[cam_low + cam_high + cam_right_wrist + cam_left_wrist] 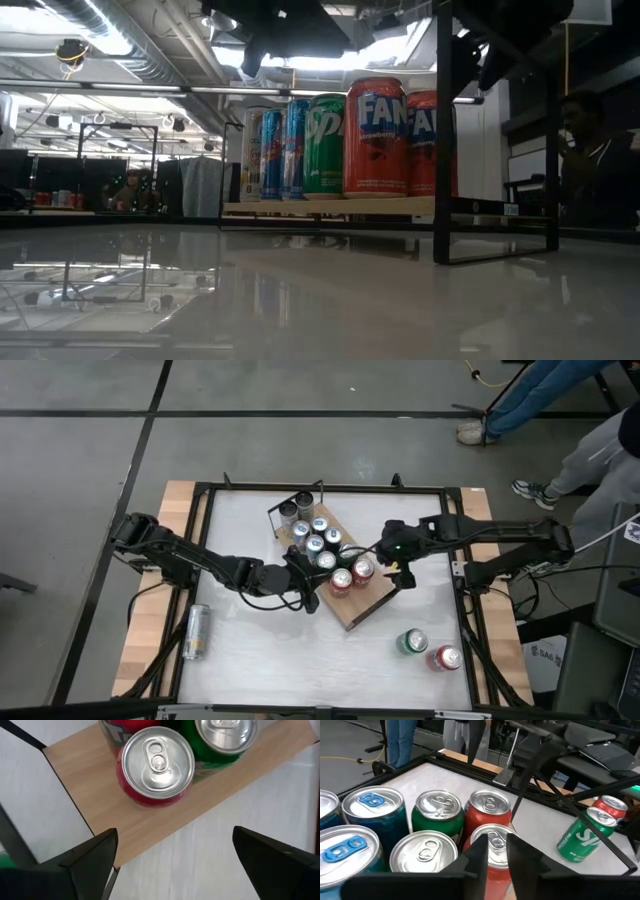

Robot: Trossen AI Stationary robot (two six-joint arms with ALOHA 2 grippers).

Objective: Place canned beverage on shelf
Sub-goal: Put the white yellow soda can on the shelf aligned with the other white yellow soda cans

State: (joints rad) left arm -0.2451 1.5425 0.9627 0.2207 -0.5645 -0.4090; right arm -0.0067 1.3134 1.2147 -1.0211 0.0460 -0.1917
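Observation:
The shelf (352,605) is a light-brown board with black end rails, lying slantwise mid-table. Silver, blue, green and red cans stand on it in two rows. In the low view the red cans (375,135) and a green one (325,145) stand upright on the board (330,208). My left gripper (315,592) is slightly open, level, right beside the nearest red can (492,845). My right gripper (392,568) hangs open above the shelf's near end. It points steeply down, and the other red can (157,765) stands ahead of its fingers, untouched. My left gripper's slightly parted fingertips (480,852) stand at the nearest red can's side, just above its top rim (495,832), coming level from the table's left. I cannot tell whether they touch it. The can stands upright on the shelf.
A silver can (196,632) lies on its side near the table's left edge. A green can (412,642) and a red can (446,658) stand at the near right. The shelf's near end (165,820) is bare wood. People stand beyond the far right corner.

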